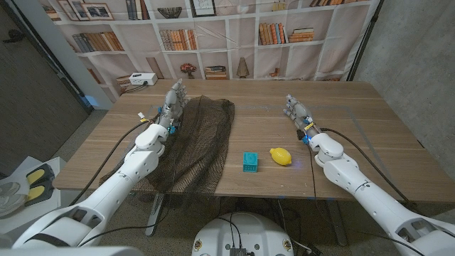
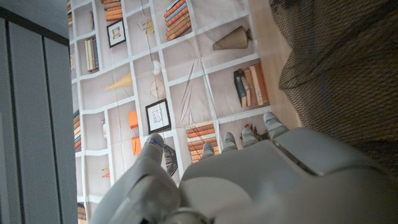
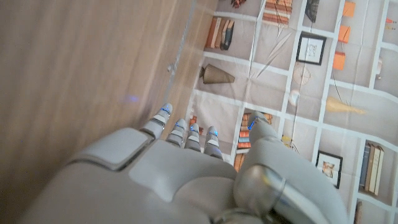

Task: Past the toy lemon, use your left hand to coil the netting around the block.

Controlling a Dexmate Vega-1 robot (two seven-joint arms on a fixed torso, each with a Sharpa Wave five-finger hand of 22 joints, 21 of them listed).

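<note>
No coiling is begun. The netting point(image 1: 199, 142) is spread left of the block point(image 1: 249, 161), the lemon point(image 1: 281, 156) just right. The left hand point(image 1: 173, 103), spread and empty, must grasp the netting.

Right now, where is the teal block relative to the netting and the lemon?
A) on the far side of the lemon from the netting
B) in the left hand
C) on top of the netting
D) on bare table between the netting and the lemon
D: in the head view the teal block stands on bare wood, with the netting on one side and the lemon on the other.
</note>
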